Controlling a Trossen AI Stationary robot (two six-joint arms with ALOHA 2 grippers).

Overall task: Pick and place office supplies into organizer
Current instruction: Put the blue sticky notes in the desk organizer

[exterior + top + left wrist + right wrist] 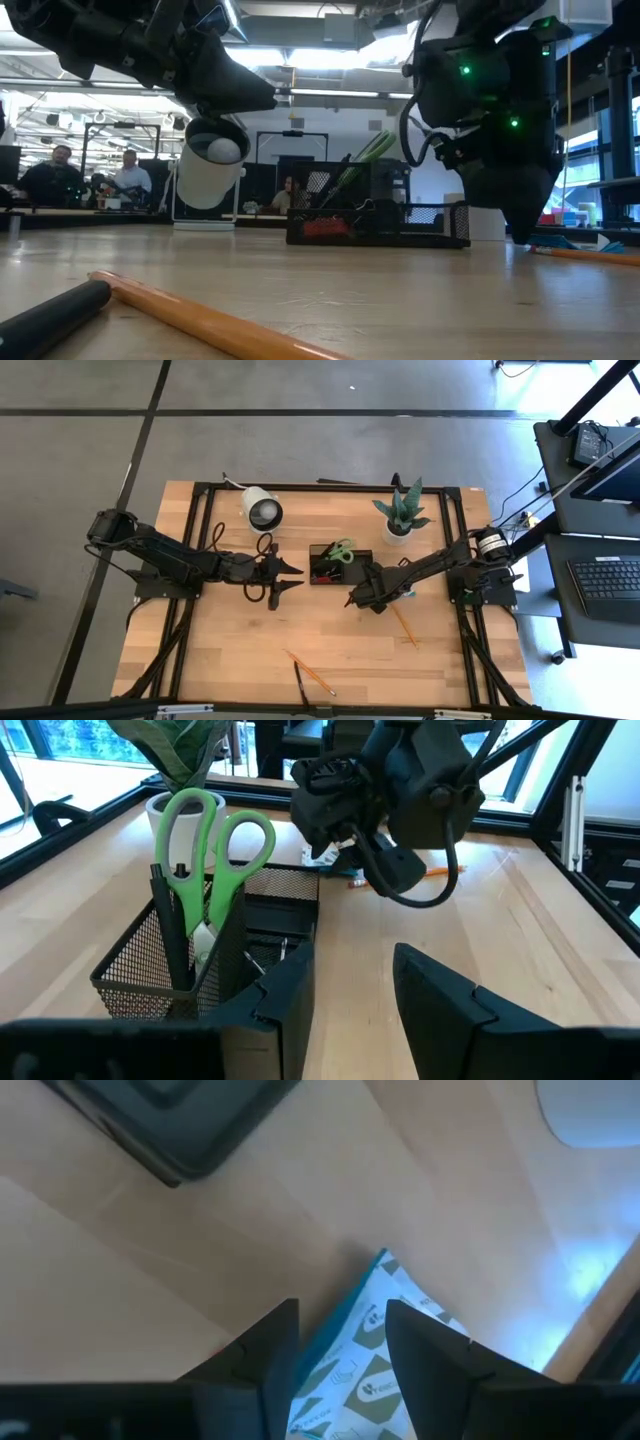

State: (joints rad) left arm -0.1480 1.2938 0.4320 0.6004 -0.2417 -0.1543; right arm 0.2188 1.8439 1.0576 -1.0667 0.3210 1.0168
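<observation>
Hovering at frame centre, the right claw (340, 1350) stands spread directly above a blue-edged packet (365, 1370) on the table, right of the organizer (340, 564); the left claw (290, 578) waits spread, farther off.

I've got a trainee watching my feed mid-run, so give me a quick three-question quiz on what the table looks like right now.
1. True or false: the green-handled scissors already stand in the organizer.
2. Which gripper points down over a blue-and-white packet? A) the left gripper B) the right gripper
3. Fill in: an orange pencil and a black pen lie on the table's ____ edge, away from the potted plant.

Key
1. True: handles up in the mesh compartment.
2. B: its wrist view shows the packet between open fingers, not gripped; the left gripper, also open, waits beside the organizer.
3. Near, on the side opposite the plant.
</observation>
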